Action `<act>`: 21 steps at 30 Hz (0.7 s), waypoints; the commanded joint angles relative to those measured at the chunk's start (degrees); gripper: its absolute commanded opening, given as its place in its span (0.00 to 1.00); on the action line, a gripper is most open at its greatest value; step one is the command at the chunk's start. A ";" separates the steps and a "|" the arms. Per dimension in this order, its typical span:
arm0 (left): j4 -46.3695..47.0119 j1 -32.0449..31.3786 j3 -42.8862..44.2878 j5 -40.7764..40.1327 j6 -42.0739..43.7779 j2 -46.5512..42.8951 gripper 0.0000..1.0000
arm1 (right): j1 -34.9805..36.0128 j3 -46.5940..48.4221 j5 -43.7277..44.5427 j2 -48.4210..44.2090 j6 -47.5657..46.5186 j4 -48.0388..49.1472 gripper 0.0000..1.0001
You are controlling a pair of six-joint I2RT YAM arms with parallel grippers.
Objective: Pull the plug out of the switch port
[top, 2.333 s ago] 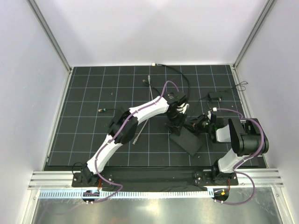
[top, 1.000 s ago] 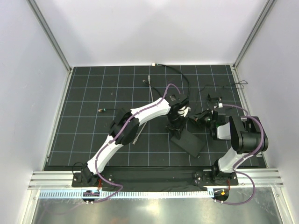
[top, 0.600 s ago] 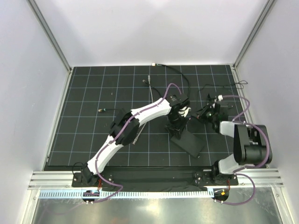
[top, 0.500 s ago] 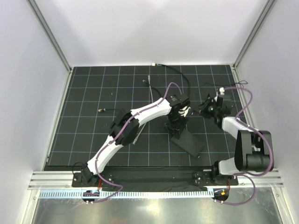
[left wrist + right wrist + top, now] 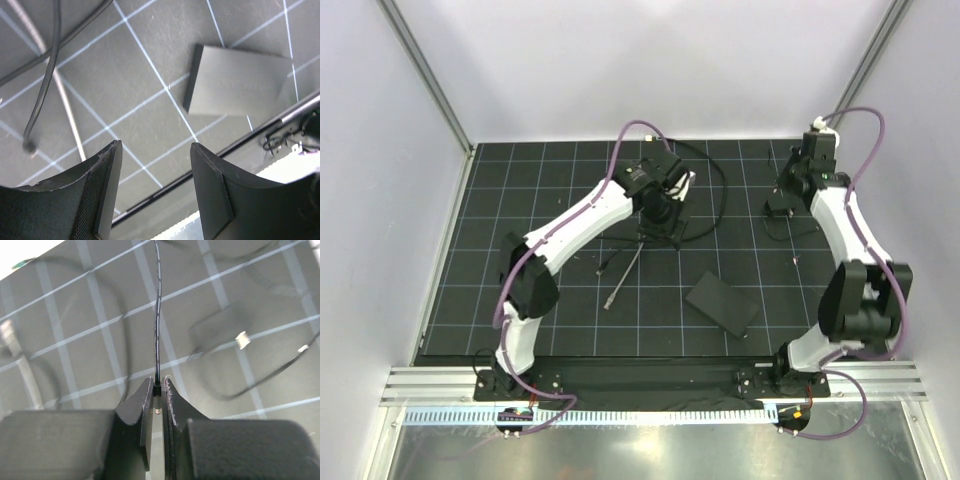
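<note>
The flat black switch box (image 5: 722, 303) lies alone near the front of the mat, and the left wrist view shows it too (image 5: 240, 82). I cannot make out its port opening in any view. The plug (image 5: 157, 391) is a small dark connector pinched between the fingers of my right gripper (image 5: 157, 382). Its thin black cable (image 5: 156, 315) runs straight away from the jaws. That gripper (image 5: 783, 198) hovers at the back right, far from the box. My left gripper (image 5: 155, 145) is open with nothing in it, above the mat's middle back (image 5: 661, 226).
A thin grey cable with a metal tip (image 5: 623, 275) lies left of the box. A thicker black cable (image 5: 721, 190) loops across the back of the mat. Thin black wires (image 5: 832, 183) trail at the right edge. White walls enclose the mat.
The right gripper carried the plug away from the box to the back right. The left gripper came off the box, opened wider and moved back and to the left.
</note>
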 commanded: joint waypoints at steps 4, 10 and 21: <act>0.28 0.42 -7.77 -3.43 -0.52 -8.89 0.61 | -3.04 15.61 6.88 14.84 -4.23 -7.38 0.01; 0.99 1.21 -11.73 -3.88 -1.05 -12.94 0.61 | -3.83 32.30 8.01 32.24 -8.34 -13.96 0.01; 0.99 2.36 -14.73 -3.53 -1.32 -14.00 0.62 | -6.12 43.15 15.93 42.72 -18.47 -19.86 0.04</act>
